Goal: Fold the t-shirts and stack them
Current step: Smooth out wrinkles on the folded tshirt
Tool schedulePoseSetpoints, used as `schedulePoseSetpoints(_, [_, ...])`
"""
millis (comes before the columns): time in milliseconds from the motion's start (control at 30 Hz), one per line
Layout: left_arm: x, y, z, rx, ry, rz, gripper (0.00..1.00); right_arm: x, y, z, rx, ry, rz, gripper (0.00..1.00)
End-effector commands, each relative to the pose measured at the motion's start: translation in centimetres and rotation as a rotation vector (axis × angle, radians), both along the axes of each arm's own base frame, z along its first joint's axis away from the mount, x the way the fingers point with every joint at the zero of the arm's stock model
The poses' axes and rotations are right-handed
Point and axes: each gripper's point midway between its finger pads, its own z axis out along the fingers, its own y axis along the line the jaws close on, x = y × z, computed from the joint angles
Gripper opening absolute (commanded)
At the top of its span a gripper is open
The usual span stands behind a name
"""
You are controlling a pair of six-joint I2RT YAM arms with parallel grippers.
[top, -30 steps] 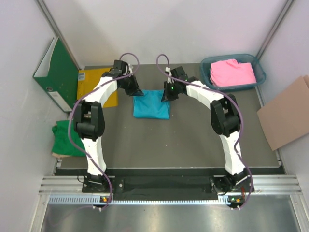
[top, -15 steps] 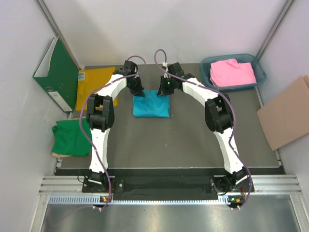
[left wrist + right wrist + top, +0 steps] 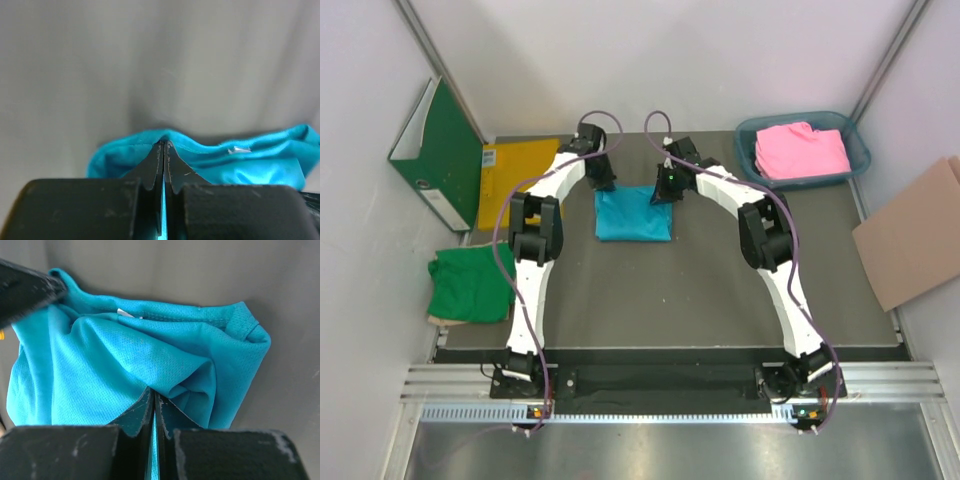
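Note:
The turquoise-blue t-shirt (image 3: 633, 214) lies folded at the far middle of the table. My left gripper (image 3: 604, 184) is shut on its far left corner; the left wrist view shows the cloth (image 3: 220, 160) pinched between the closed fingers (image 3: 152, 167). My right gripper (image 3: 665, 190) is shut on its far right corner, with bunched cloth (image 3: 150, 365) at the tips in the right wrist view. The bright green t-shirt (image 3: 468, 286) lies crumpled at the table's left edge. The pink t-shirt (image 3: 802, 150) sits in a blue bin (image 3: 758, 165) at the far right.
A yellow envelope (image 3: 512, 185) lies at the far left beside an upright green binder (image 3: 438, 150). A brown cardboard sheet (image 3: 912, 235) leans off the table's right side. Walls stand close behind the grippers.
Both grippers have moved lower at the far edge of the turquoise shirt. The shirt's far edge looks much the same.

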Motion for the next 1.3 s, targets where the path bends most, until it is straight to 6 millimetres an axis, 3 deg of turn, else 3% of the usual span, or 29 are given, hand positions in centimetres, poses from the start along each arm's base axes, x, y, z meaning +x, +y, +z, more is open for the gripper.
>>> schedulePoseSetpoints(0, [1.9, 6.7, -1.2, 0.106, -0.003, 0.15, 0.0, 1.5, -0.5, -0.3, -0.009, -0.029, -0.041, 0.0])
schedulePoseSetpoints(67, [2.5, 8.2, 0.1, 0.108, -0.031, 0.164, 0.0, 1.3, -0.6, -0.1, -0.01, -0.031, -0.038, 0.0])
schedulePoseSetpoints(200, [2.9, 8.8, 5.1, 0.08, -0.116, 0.161, 0.0, 1.3, -0.7, 0.3, -0.008, -0.043, -0.038, 0.0])
schedulePoseSetpoints(233, [2.5, 8.9, 7.2, 0.073, -0.144, 0.164, 0.0, 1.2, -0.8, 0.4, -0.014, -0.048, -0.035, 0.0])
schedulePoseSetpoints(333, [1.0, 8.8, 10.9, 0.055, -0.186, 0.16, 0.0, 1.1, -0.9, 1.1, -0.019, -0.06, -0.026, 0.0])
schedulePoseSetpoints(400, [0.0, 8.6, 12.2, 0.038, -0.197, 0.147, 0.0, 1.0, -1.0, 2.3, -0.017, -0.083, -0.018, 0.0])
schedulePoseSetpoints(500, [-2.6, 8.4, 13.9, 0.026, -0.2, 0.122, 0.36, 0.7, -1.1, 4.5, -0.005, -0.119, -0.004, 0.0])
schedulePoseSetpoints(533, [-3.8, 9.0, 14.9, 0.056, -0.21, 0.122, 0.64, 0.5, -1.1, 5.3, -0.007, -0.136, 0.012, 0.0])
schedulePoseSetpoints(567, [-4.8, 9.5, 15.1, 0.081, -0.195, 0.123, 0.77, 0.2, -1.1, 7.1, -0.001, -0.16, 0.025, 0.01])
schedulePoseSetpoints(633, [-7.0, 10.6, 16.2, 0.148, -0.199, 0.105, 0.93, -0.5, -0.8, 8.6, -0.015, -0.192, 0.065, 0.02])
schedulePoseSetpoints(667, [-7.9, 12.2, 16.2, 0.224, -0.187, 0.14, 0.99, -1.2, -0.8, 10.1, -0.019, -0.205, 0.084, 0.04])
schedulePoseSetpoints(733, [-11.0, 13.7, 15.6, 0.307, -0.137, 0.135, 0.99, -2.8, -0.4, 10.6, -0.047, -0.217, 0.14, 0.06])
schedulePoseSetpoints(767, [-12.0, 14.6, 15.2, 0.349, -0.112, 0.153, 0.99, -3.6, -0.5, 11.7, -0.05, -0.224, 0.155, 0.13])
schedulePoseSetpoints(833, [-15.4, 15.2, 12.8, 0.384, 0.005, 0.135, 0.99, -5.3, -0.3, 11.3, -0.07, -0.211, 0.193, 0.18])
schedulePoseSetpoints(867, [-16.5, 15.8, 12.0, 0.417, 0.055, 0.151, 0.99, -6.1, -0.2, 12.3, -0.067, -0.224, 0.207, 0.21])
schedulePoseSetpoints(900, [-19.3, 16.4, 10.4, 0.444, 0.186, 0.169, 0.99, -7.0, 0.3, 12.2, -0.07, -0.222, 0.226, 0.22])
schedulePoseSetpoints(933, [-20.5, 16.8, 9.7, 0.472, 0.235, 0.183, 0.99, -7.8, 0.1, 11.3, -0.084, -0.201, 0.239, 0.23])
schedulePoseSetpoints(1000, [-23.3, 18.5, 8.3, 0.563, 0.331, 0.238, 0.99, -9.0, 0.3, 11.4, -0.087, -0.198, 0.257, 0.24])
schedulePoseSetpoints(1033, [-24.7, 19.1, 8.1, 0.599, 0.379, 0.253, 0.99, -10.0, 0.3, 10.3, -0.098, -0.17, 0.271, 0.24])
schedulePoseSetpoints(1200, [-30.1, 21.4, 6.0, 0.748, 0.555, 0.333, 0.99, -12.1, 0.3, 9.1, -0.101, -0.139, 0.294, 0.24])
schedulePoseSetpoints(1267, [-30.9, 22.5, 5.8, 0.815, 0.562, 0.364, 0.99, -12.4, 0.2, 8.8, -0.099, -0.131, 0.298, 0.25])
